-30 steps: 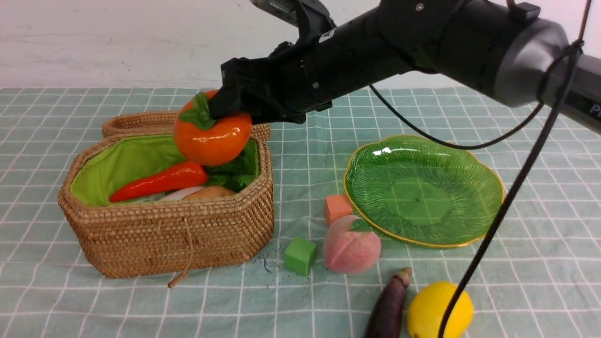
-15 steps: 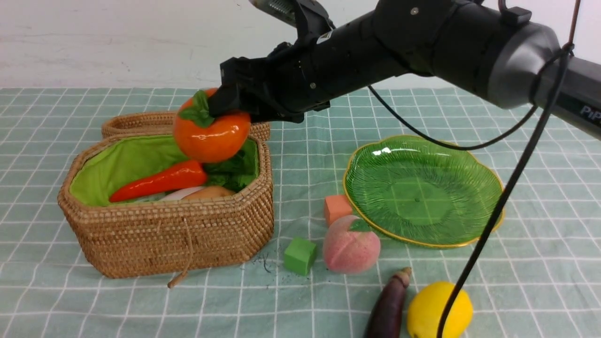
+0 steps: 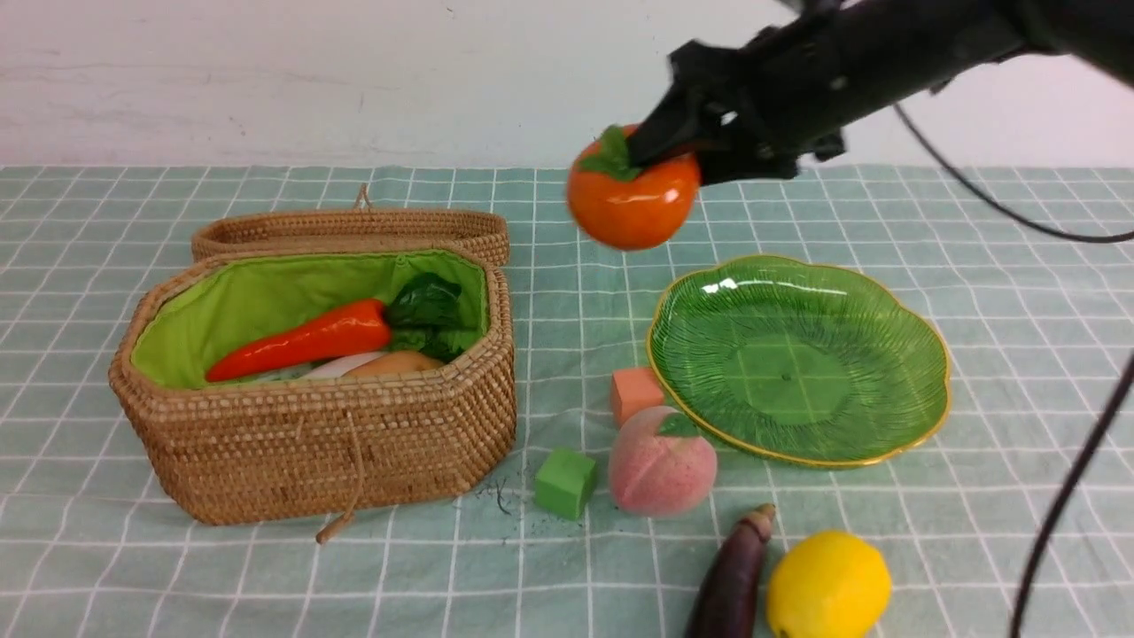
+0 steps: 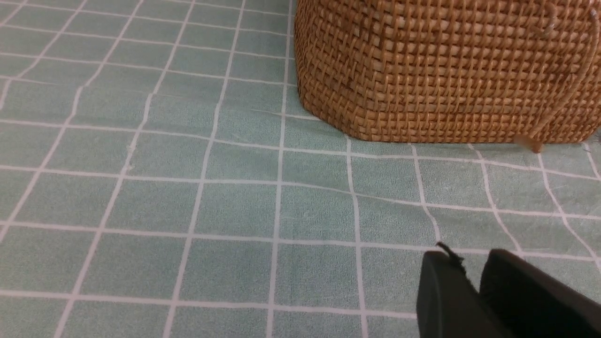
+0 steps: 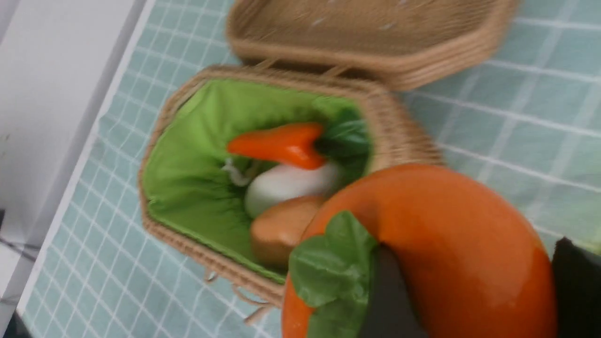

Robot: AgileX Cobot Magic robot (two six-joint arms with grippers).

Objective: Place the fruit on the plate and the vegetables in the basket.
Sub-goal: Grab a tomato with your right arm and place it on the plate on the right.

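Right gripper (image 3: 660, 146) is clamped on the orange persimmon (image 3: 631, 204) at its green calyx and holds it in the air, at about 11 o'clock of the green glass plate (image 3: 886, 292), between plate and wicker basket (image 3: 310, 443). The right wrist view shows a black finger (image 5: 385, 300) against the calyx. The plate is bare. The basket sits at the plate's 9 o'clock, with its lid (image 3: 354, 232) open and lying at the basket's 12 o'clock. Inside on the green lining are the carrot (image 3: 301, 341), white radish (image 3: 341, 365) and potato (image 3: 399, 361). The peach (image 3: 660, 462) is on the cloth at the plate's 7 o'clock, just beside the rim. The orange cube (image 3: 635, 394) is at the peach's 12 o'clock and the green cube (image 3: 565, 481) at its 9 o'clock. The eggplant (image 3: 733, 576) and lemon (image 3: 828, 585) lie side by side near the plate's 6 o'clock, well apart from it. Left gripper (image 4: 469, 258) is low over the tablecloth near the basket wall, jaws drawn almost together with nothing between them.
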